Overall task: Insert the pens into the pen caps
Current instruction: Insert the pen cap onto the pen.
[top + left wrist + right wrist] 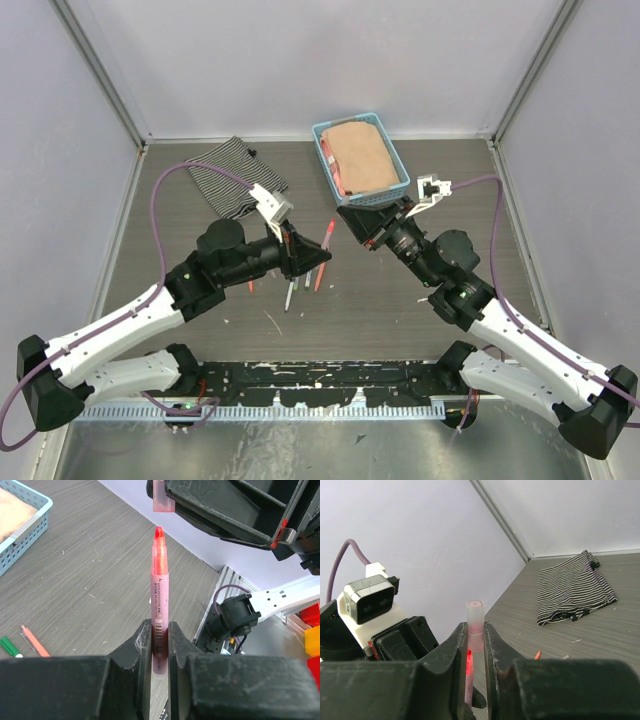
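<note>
My left gripper (159, 630) is shut on the lower body of a pink pen (159, 587), whose bare orange-red tip points up at a translucent pink pen cap (163, 499). My right gripper (475, 630) is shut on that cap (475, 622). A short gap separates the tip from the cap's mouth, and the two are roughly in line. From above, the left gripper (318, 258) and right gripper (347, 218) face each other over the table's middle, with the pen (330, 236) between them. More pens (290, 292) lie on the table beneath them.
A blue basket (345, 121) holding a tan cloth stands at the back, right of centre. A striped cloth (235, 175) lies at the back left. A green pen (10, 646) and an orange pen (34, 641) lie loose on the grey table.
</note>
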`<state>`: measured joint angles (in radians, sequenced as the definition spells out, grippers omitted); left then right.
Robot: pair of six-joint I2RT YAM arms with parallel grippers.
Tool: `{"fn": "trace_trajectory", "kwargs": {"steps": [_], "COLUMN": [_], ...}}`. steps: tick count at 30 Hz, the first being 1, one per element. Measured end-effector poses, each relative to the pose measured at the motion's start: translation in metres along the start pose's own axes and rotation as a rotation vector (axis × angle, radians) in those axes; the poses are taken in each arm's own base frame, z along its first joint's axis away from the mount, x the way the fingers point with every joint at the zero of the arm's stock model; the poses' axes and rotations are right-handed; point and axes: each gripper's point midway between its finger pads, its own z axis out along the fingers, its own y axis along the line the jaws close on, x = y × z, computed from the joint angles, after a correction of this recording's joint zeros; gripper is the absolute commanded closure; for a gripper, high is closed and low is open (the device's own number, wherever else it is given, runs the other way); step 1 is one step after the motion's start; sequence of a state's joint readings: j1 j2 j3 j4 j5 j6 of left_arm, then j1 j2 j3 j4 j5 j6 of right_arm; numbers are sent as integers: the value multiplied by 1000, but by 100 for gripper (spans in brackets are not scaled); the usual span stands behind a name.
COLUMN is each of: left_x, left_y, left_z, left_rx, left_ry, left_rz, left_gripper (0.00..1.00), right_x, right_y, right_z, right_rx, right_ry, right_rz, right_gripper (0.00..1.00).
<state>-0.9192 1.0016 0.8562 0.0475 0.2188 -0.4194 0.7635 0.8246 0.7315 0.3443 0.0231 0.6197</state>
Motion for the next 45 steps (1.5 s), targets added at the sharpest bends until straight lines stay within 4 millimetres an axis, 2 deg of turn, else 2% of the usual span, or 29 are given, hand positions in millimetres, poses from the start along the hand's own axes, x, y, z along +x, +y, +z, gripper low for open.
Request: {"fn": "trace_trajectory", "kwargs": {"steps": [17, 45], "left_x": [-3, -8], "left_y": [-2, 4], "left_z": [0, 0], "left_rx": [14, -31], "left_ry": [-9, -35], "left_rz": [10, 3], "left_gripper": [100, 100], "right_x": [0, 20], "right_y": [9, 9], "right_z": [0, 7], "right_rx": [-47, -73], "right_ry": [7, 81], "right_rz": [3, 17], "right_gripper": [87, 86]}}
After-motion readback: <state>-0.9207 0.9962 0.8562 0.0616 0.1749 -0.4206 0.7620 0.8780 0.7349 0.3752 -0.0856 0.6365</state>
